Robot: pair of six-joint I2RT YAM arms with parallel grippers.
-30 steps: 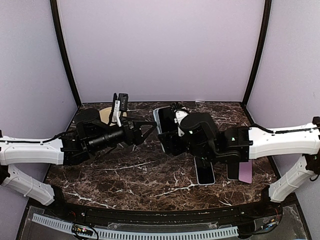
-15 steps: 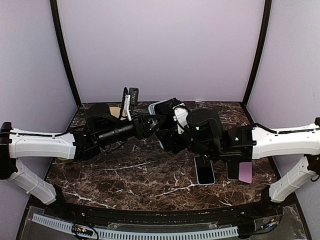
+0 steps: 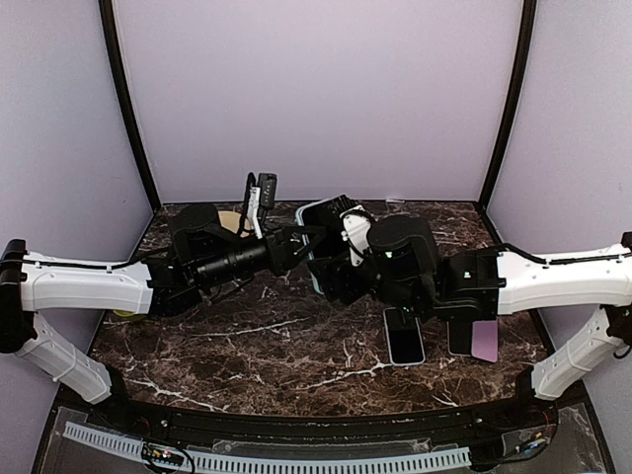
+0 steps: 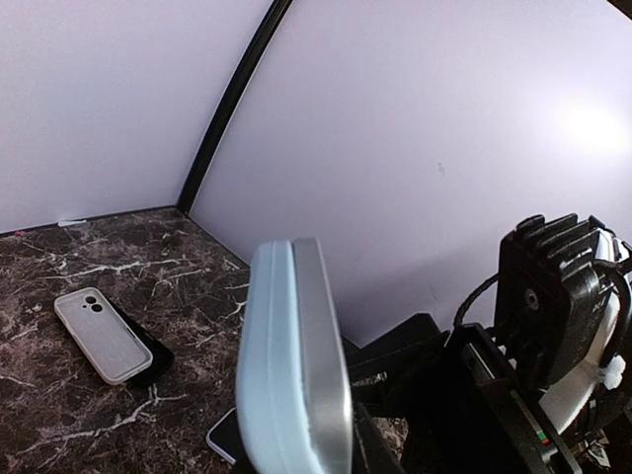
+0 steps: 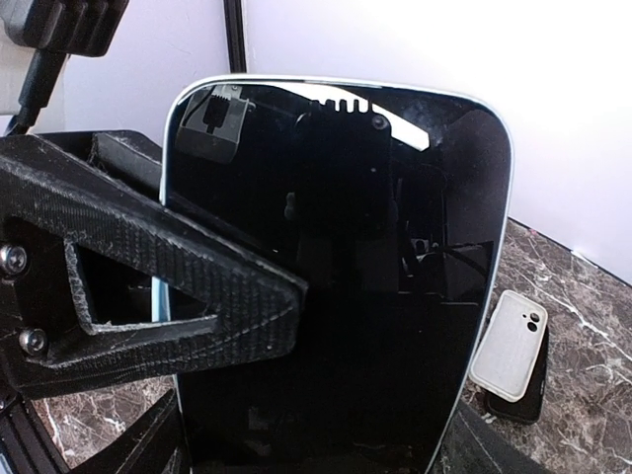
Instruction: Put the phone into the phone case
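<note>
The phone (image 5: 395,247) stands upright in mid-air over the table's back centre, black screen facing the right wrist camera. A light blue phone case (image 4: 267,365) lies against its back, and the phone's silver edge (image 4: 321,355) shows beside it. My right gripper (image 5: 316,434) is shut on the phone's lower sides. My left gripper (image 3: 301,243) reaches in from the left. One of its black fingers (image 5: 197,296) presses on the screen, and its jaws are shut across the phone and the case.
A second phone (image 3: 404,336) lies screen up right of centre, beside a dark phone (image 3: 459,336) and a pink case (image 3: 484,341). In the wrist views, a white case (image 4: 99,336) rests on a black one. A tan disc (image 3: 229,219) sits at the back left.
My left arm has moved right to the phone and its jaws have closed across phone and case. The right gripper has kept its hold, shifting the phone slightly.
</note>
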